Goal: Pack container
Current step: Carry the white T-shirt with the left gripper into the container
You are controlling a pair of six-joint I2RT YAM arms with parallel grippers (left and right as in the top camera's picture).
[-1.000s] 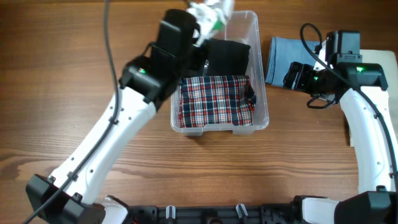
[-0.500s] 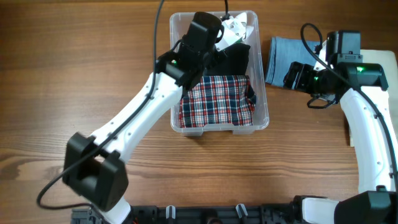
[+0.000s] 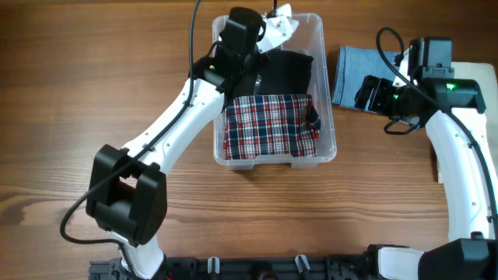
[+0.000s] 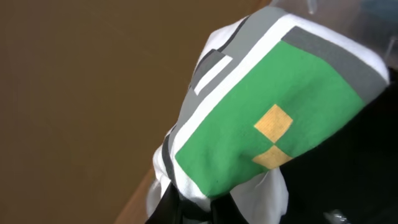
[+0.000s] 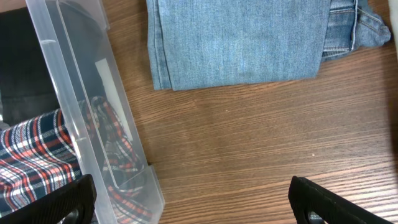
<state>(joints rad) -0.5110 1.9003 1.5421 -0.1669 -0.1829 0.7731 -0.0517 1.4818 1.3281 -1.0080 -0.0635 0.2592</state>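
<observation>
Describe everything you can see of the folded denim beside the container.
The folded denim is light blue woven cloth with stitched seams and a hem showing at one end. It lies flat on the wooden table, right of the container, apart from it with bare wood between. The open right gripper hovers near it without touching; from overhead it hides one edge.

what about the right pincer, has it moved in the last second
No. In the overhead view the right pincer sits at the same spot as before, at the near edge of the folded denim, apart from the container.
</observation>
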